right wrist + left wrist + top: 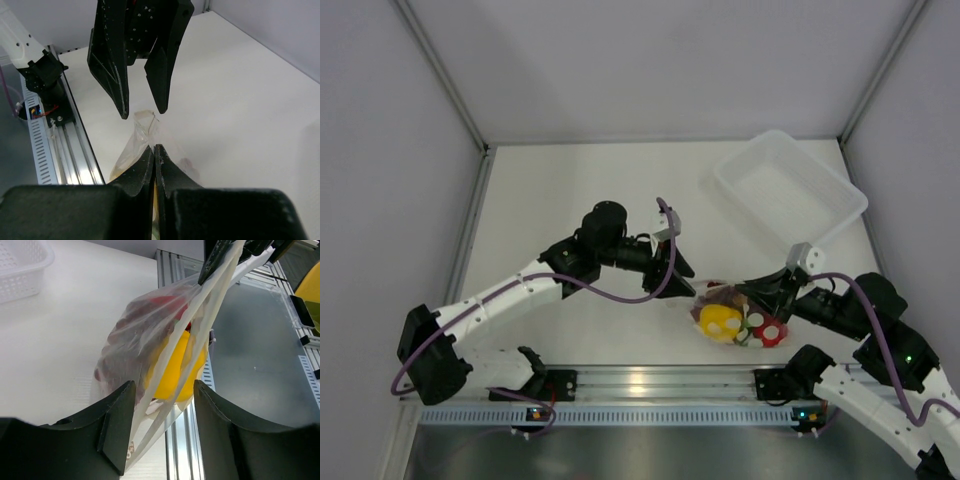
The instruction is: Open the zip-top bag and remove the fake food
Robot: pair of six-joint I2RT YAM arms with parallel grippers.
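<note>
The zip-top bag [712, 299] hangs near the table's front edge, bulging with the fake food: a yellow pepper [720, 322], a red-and-white piece with green [766, 332] and dark purple grapes [117, 357]. My right gripper [752, 291] is shut on the bag's top edge [142, 125] and holds it up. My left gripper [682, 272] is open, with the bag's zip strip [150, 415] running between its fingers, close to the left finger [120, 410]. The yellow pepper [175, 370] shows through the plastic just beyond.
A rigid clear-white tray [790, 190] stands at the back right. An aluminium rail [640, 380] runs along the table's front edge under the bag. White walls close the table's left, back and right sides.
</note>
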